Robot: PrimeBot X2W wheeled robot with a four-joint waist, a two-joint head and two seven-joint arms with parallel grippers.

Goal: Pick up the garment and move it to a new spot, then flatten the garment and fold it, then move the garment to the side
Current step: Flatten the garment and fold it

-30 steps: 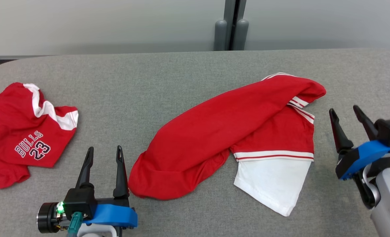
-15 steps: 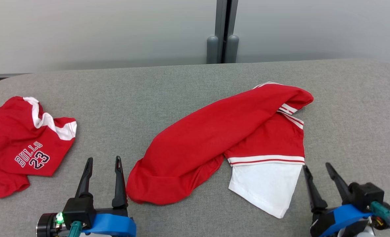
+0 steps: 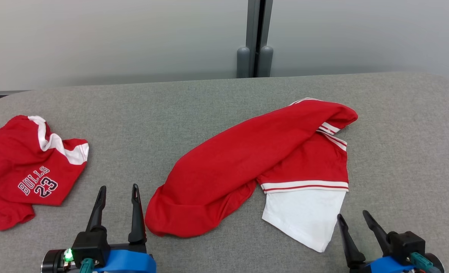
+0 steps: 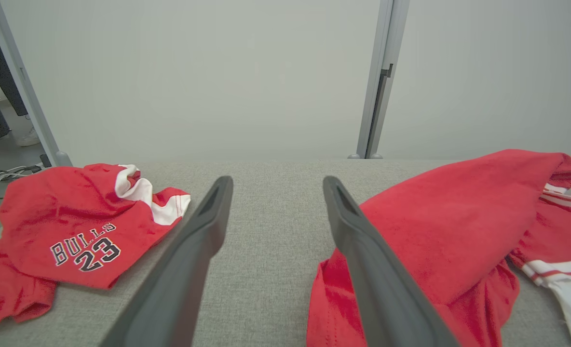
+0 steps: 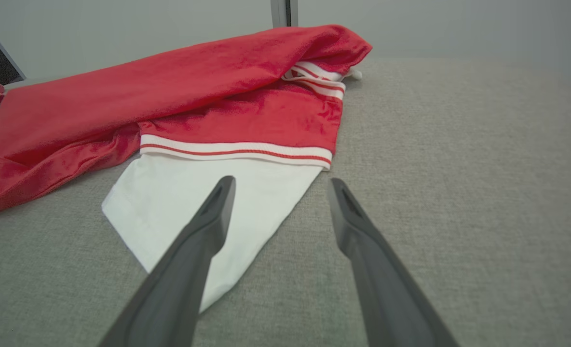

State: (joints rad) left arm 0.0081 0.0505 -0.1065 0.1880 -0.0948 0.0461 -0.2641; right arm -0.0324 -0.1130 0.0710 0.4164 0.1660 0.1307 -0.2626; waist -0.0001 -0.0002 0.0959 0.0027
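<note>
Grey cloth-covered counter before a pale wall. The red-and-white garment lies crumpled at centre, its long axis running from near left to far right, with a white panel pointing toward the near edge. The left gripper, jaws spread and holding nothing, stands just left of the garment's near-left end, fingers pointing away. The right gripper, likewise spread and empty, sits just right of the panel's near corner. Both arms appear about equally close. A second jersey lies at the left edge.
</note>
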